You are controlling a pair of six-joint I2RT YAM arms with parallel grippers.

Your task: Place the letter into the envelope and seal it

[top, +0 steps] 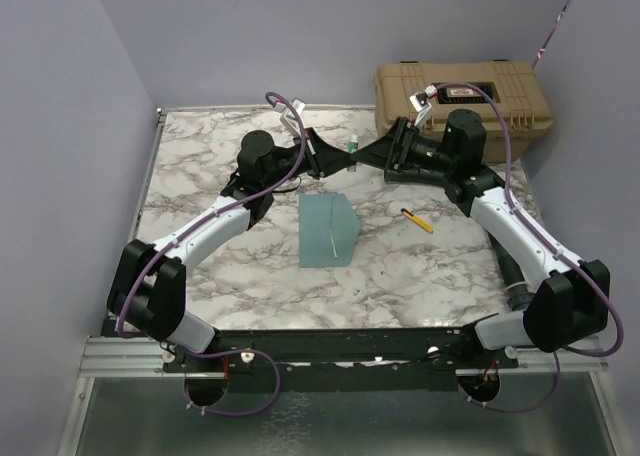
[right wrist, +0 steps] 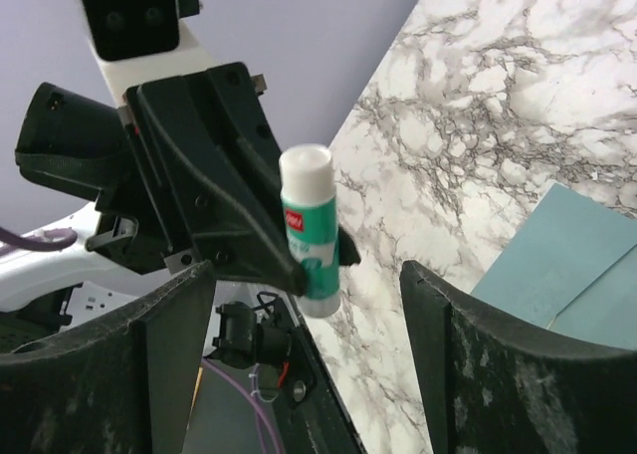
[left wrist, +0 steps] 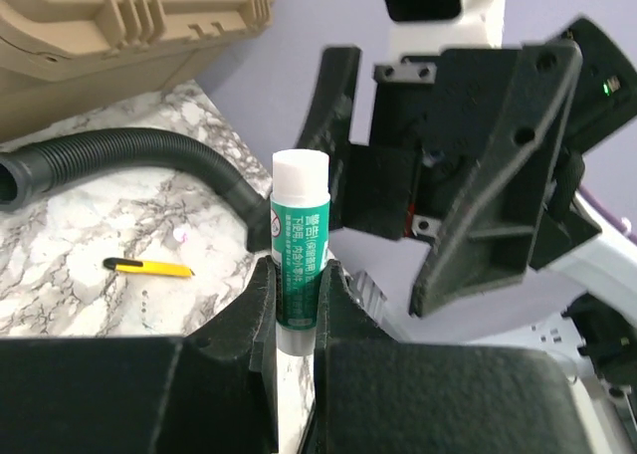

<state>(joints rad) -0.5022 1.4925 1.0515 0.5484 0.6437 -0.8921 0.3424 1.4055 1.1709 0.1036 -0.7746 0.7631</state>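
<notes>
The teal envelope lies flat mid-table, and a corner of it shows in the right wrist view. The letter is not in view. Both grippers meet in the air over the back of the table. My left gripper is shut on a green-and-white glue stick, which stands upright with its white cap on top. My right gripper faces it with its jaws wide open. The glue stick hangs between those jaws and touches neither finger.
A tan hard case sits at the back right. A small yellow knife lies right of the envelope. A black corrugated hose runs along the right side. Lilac walls close in the table.
</notes>
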